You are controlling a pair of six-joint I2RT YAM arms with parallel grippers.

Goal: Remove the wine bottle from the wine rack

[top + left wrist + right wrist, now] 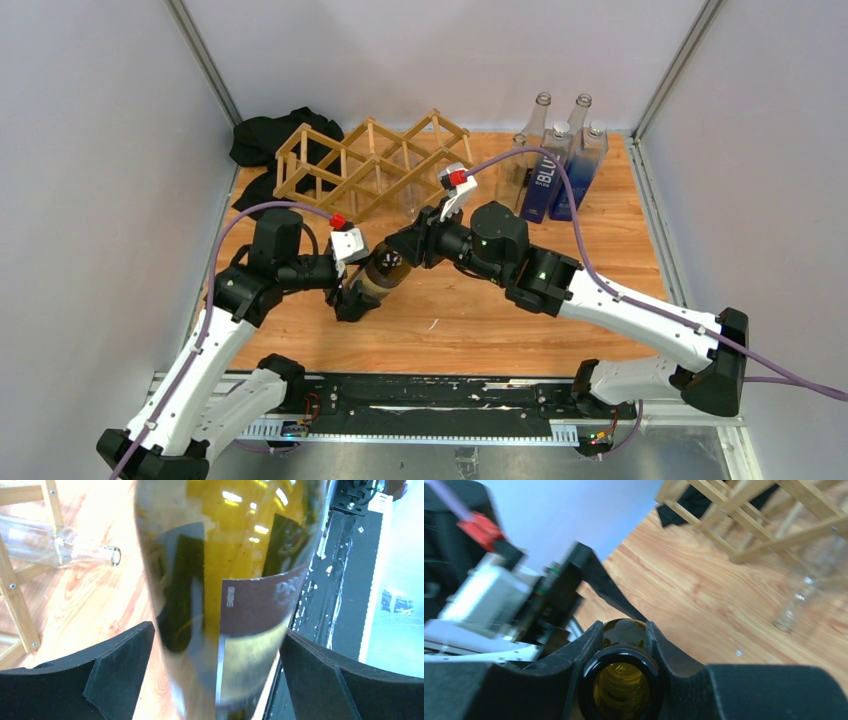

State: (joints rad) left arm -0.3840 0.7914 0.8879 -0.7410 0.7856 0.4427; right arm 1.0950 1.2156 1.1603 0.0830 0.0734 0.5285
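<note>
The olive-green glass wine bottle with a dark label (383,275) was off the light wooden lattice wine rack (370,160). It hung tilted over the wooden tabletop (480,310) just in front of the rack, apart from it and between the two hands. The right hand (624,627) was clamped tight on the neck just under the open mouth. The left hand (217,630) had its black fingers (120,665) spread wide on either side of the bottle's body. That view was blurred, so I could not tell whether they pressed the glass or stood just clear of it. A clear glass bottle (60,550) lay in the rack. A black cloth (270,135) sat behind the rack's left end, and a cluster of clear and blue bottles (560,160) stood at the back right.
</note>
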